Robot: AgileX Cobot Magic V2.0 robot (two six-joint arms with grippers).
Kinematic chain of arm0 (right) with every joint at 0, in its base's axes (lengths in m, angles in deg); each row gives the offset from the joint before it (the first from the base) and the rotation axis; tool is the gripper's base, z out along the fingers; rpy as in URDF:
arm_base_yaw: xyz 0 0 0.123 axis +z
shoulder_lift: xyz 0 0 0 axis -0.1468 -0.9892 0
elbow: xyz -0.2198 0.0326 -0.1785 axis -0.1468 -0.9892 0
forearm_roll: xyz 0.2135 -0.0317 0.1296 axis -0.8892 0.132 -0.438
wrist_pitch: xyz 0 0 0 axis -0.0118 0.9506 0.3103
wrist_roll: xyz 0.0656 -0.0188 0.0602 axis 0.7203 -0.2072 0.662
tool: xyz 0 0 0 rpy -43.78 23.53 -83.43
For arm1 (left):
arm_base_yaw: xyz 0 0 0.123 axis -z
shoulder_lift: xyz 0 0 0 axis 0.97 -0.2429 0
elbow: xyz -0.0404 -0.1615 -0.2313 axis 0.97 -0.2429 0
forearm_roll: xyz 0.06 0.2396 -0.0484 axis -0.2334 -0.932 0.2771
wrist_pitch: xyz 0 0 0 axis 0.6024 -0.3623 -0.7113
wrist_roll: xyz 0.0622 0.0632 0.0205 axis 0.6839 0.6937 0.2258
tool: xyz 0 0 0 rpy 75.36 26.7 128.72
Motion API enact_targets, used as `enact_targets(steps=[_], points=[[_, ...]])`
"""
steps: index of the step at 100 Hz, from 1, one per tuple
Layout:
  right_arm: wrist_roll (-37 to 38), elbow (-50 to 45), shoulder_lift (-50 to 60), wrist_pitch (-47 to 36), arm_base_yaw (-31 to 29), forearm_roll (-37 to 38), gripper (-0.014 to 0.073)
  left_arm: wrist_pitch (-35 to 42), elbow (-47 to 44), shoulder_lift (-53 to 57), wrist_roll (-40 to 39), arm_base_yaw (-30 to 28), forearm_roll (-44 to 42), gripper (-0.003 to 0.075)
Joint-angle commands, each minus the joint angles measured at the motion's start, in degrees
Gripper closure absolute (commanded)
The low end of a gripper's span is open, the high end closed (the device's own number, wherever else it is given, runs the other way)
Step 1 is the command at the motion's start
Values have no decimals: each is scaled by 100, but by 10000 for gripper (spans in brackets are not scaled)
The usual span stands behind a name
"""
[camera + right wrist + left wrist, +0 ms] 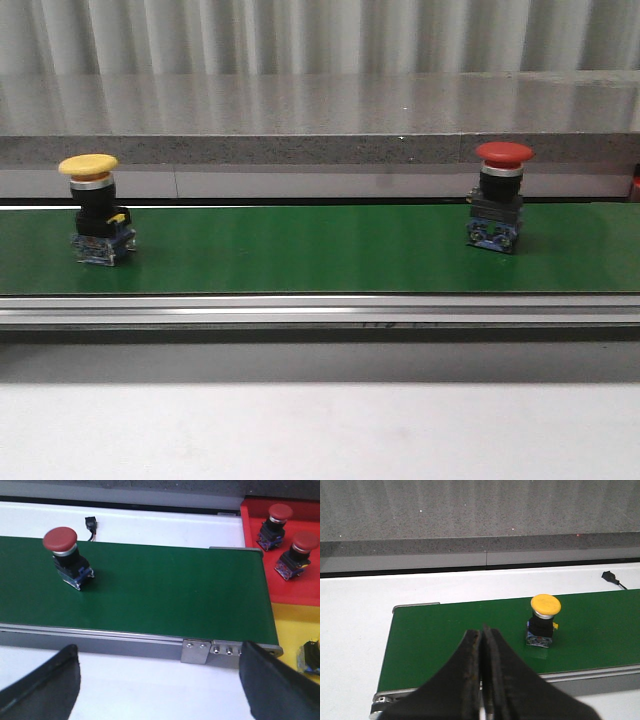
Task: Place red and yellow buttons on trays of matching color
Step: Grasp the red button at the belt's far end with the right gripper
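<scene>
No writing is legible on the yellow button (95, 210) or red button (499, 196); left gripper (482, 680) clenched empty; right gripper (160, 680) spread wide.

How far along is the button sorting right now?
Partly done. Two red buttons already sit on the red tray, and another button rests on the yellow tray, its cap out of view. Nothing is in hand: the left claw is shut and empty, the right claw open. A yellow button and a red button wait on the green belt.
</scene>
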Motion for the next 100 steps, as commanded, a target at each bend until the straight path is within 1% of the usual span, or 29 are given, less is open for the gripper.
enact_targets(steps=[1,19,37,49,70,100], points=[[-50,225,-176,-499,41,-100,-52,391,146,-40,-6,39,89,740],[-50,626,-897,-423,337,-107,-52,391,146,-40,-6,39,89,740],[-50,1101,-2009,-436,787,-107,-52,391,146,-40,-6,39,89,740],[-50,1413,-2755,-468,979,-107,-52,391,146,-40,-6,39,89,740],[-51,1883,-3931,-810,1138,-101,-52,391,146,-40,-6,39,89,740],[-51,2404,-5278,-1147,1136,-3,-52,391,146,-40,-6,39,89,740]])
